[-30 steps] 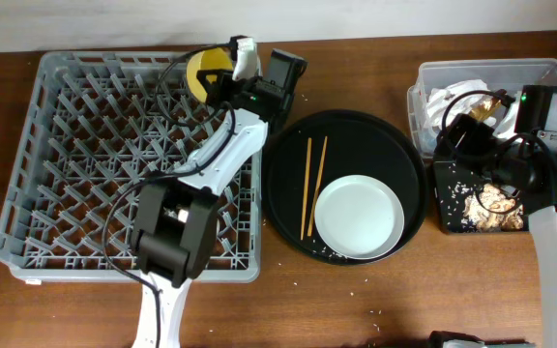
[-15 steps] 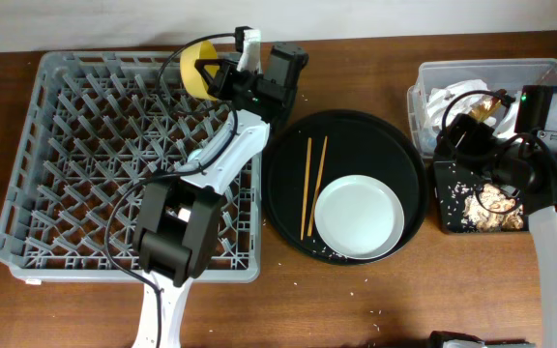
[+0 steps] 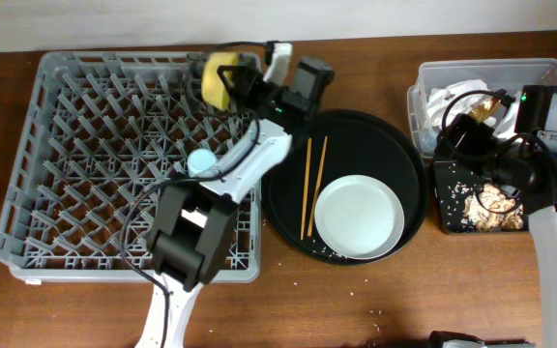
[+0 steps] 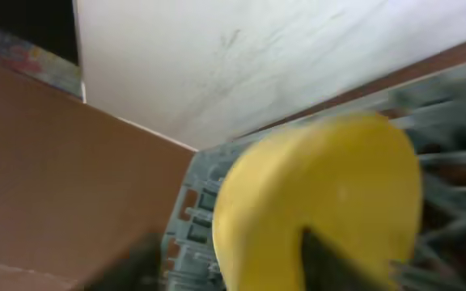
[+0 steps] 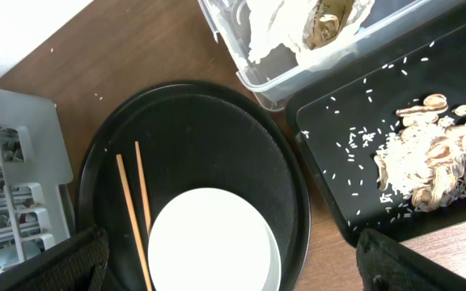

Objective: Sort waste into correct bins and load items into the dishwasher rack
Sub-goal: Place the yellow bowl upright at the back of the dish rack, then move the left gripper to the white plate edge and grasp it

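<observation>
The yellow bowl (image 3: 220, 79) (image 4: 322, 194) stands on edge at the back right of the grey dishwasher rack (image 3: 85, 164). My left gripper (image 3: 244, 83) (image 4: 229, 260) is open around its rim, with one dark finger (image 4: 330, 260) across the bowl and the other off to its left. A light blue cup (image 3: 201, 160) sits in the rack beside the left arm. Two chopsticks (image 3: 307, 188) (image 5: 133, 212) and a pale plate (image 3: 359, 216) (image 5: 209, 242) lie on the round black tray (image 3: 356, 135). My right gripper (image 3: 467, 135) (image 5: 237, 263) hangs open and empty above the black tray of food scraps.
A clear tub (image 3: 486, 77) (image 5: 298, 48) with crumpled paper and foil stands at the back right. In front of it is a shallow black tray (image 3: 453, 208) (image 5: 354, 105) with tan food scraps (image 5: 435, 158) and white crumbs. A few crumbs lie on the brown table (image 3: 375, 290).
The left arm has swung right along the rack's back edge with the yellow bowl. Its jaws have opened. The light blue cup now shows beside the arm. The right arm is still.
</observation>
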Controlling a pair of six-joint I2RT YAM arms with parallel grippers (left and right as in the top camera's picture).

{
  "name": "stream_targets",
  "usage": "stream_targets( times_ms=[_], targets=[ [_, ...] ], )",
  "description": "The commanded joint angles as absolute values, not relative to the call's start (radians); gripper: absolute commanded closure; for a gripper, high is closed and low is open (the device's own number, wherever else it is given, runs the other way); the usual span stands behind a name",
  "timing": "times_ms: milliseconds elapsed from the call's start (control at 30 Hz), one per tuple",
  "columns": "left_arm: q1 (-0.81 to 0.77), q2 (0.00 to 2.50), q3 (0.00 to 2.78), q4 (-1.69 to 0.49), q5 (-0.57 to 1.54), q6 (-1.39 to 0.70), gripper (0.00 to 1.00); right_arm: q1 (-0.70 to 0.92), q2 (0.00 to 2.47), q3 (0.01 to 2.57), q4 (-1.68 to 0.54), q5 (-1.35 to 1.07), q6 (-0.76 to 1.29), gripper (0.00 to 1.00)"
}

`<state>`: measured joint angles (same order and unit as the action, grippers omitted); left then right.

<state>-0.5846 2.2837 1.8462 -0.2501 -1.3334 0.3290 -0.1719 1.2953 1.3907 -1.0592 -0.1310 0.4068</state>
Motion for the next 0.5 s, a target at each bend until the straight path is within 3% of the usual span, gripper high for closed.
stream_targets(
  times_ms=[0, 133, 233, 367, 467],
  targets=[
    [-0.648, 2.308, 1.848, -0.213, -1.322, 0.331, 0.27, -0.177, 1.299, 1.393, -1.06, -0.118, 0.398, 0.01],
    [-0.707, 2.282, 1.857, -0.21, -1.279, 0.331, 0.23, -0.177, 1.299, 1.393, -1.06, -0.118, 0.398, 0.01],
    [-0.764, 2.212, 1.857, -0.251, -1.126, 0.272, 0.23, -0.177, 1.299, 1.393, -1.06, -0.119, 0.398, 0.02],
    [-0.773, 2.096, 1.857, -0.547, -0.438, 0.075, 0.23, -0.177, 1.299, 1.393, -1.06, -0.119, 0.398, 0.02],
    [-0.751, 2.093, 1.857, -0.66, -0.201, 0.075, 0.23, -0.177, 1.299, 1.393, -1.06, -0.118, 0.398, 0.02]
  ],
)
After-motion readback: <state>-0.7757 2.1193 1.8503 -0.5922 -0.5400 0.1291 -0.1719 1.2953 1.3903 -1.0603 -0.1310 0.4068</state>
